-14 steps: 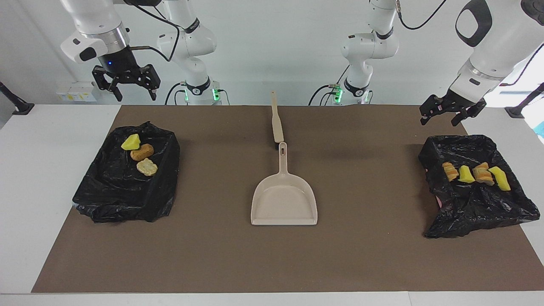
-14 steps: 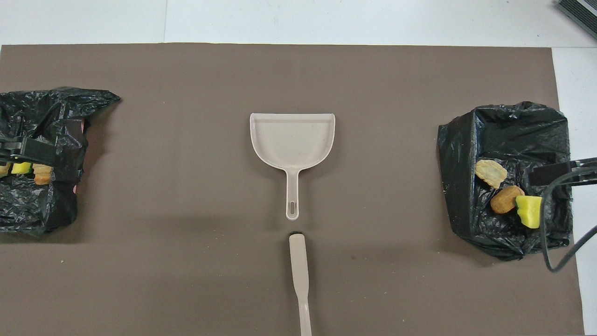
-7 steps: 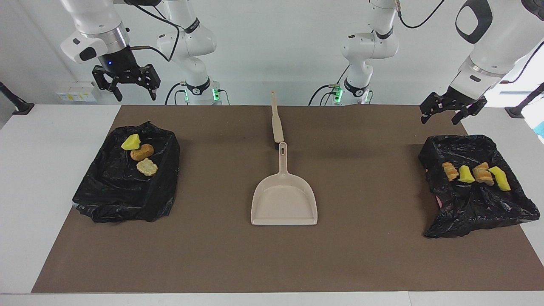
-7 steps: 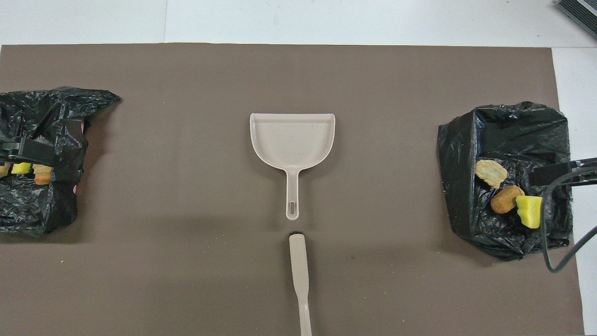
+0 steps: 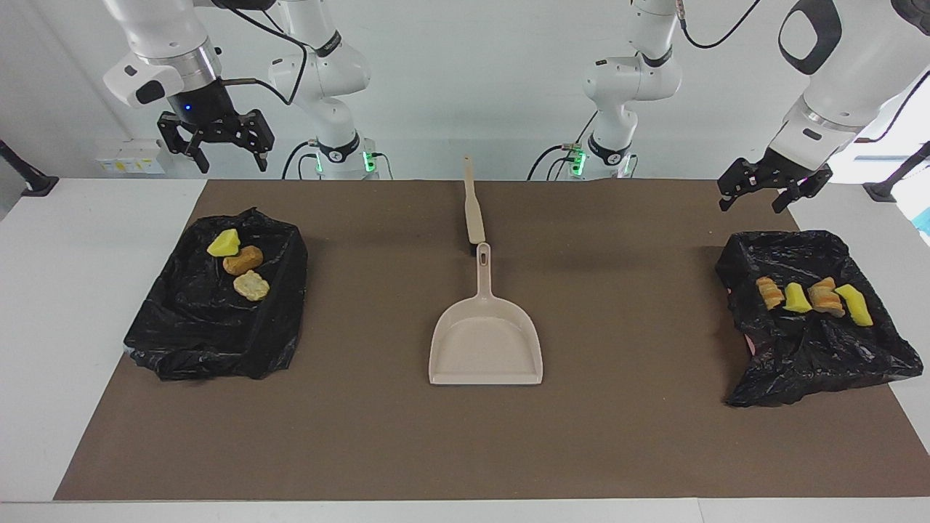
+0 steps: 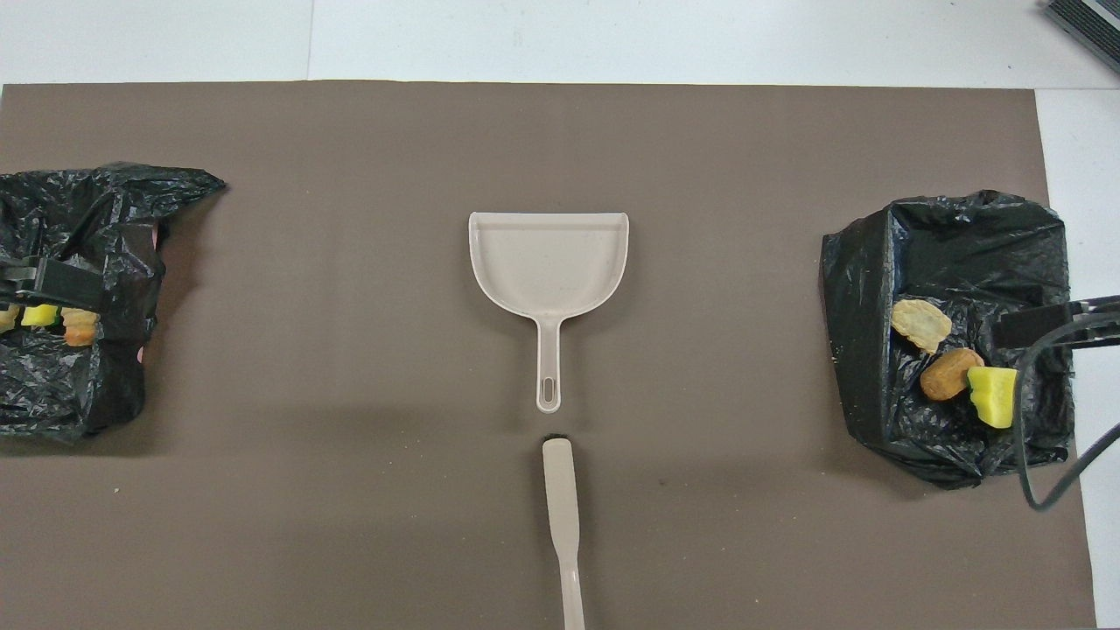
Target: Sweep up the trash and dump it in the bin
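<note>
A: Facing view first. Comparing with a second ago: seeing anything changing?

B: Noticing the left gripper (image 5: 750, 207) holding still. Finding the right gripper (image 5: 231, 165) keeping its pose, and nothing on the table shifting.

A: Reading the jaws how?

B: Seeing both pairs standing wide apart, gripping nothing.

A: Placing the trash against them?

B: Counting three chunks of trash (image 5: 240, 266), yellow, brown and tan, lying in the bin at the right arm's end (image 5: 211, 327), well below the right gripper and clear of it. Counting four more chunks (image 5: 812, 298) lying in a row in the bin at the left arm's end (image 5: 814, 349), again well under the left gripper, touching nothing.

A: And mid-table?

B: Finding the dustpan (image 5: 485, 349) lying flat on the brown mat (image 5: 625, 436), its handle pointing toward the robots, the brush handle (image 5: 474, 207) lying just past its tip.

A: Overhead view next. Spotting any difference?

B: Catching none, the dark bar of the left gripper still sitting in the same place in the picture, over the row of chunks (image 6: 61, 319) and hiding part of it. Seeing the right gripper's tip still poking in over its bin, beside the three chunks (image 6: 949, 363). Finding dustpan (image 6: 549, 267) and brush (image 6: 562, 499) lying as before.
</note>
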Motion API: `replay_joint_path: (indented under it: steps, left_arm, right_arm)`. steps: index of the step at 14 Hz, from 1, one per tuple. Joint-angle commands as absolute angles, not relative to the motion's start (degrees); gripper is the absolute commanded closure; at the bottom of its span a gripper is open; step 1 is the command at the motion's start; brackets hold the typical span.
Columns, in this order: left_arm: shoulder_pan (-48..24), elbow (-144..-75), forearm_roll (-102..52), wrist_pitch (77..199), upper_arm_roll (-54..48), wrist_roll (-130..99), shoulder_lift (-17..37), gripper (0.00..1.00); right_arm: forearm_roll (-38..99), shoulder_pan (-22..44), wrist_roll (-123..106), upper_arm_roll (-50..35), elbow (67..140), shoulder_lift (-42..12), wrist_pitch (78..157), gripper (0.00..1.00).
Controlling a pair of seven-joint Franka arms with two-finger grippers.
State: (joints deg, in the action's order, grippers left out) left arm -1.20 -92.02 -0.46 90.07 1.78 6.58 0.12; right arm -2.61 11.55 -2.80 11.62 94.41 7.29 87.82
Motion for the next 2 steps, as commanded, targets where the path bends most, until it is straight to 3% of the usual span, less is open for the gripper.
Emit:
replay_joint_path:
  steps: [1,2]
  left_arm:
    - [-1.8,-92.8,0.4,89.9,2.1,6.9,-0.8,0.00]
    - [-1.8,-92.8,0.4,89.9,2.1,6.9,-0.9,0.00]
  right_arm:
    - [-2.5,11.1,-2.0,11.3,94.6,8.0,87.2,0.00]
    - [-2.5,11.1,-2.1,11.3,94.6,8.0,87.2,0.00]
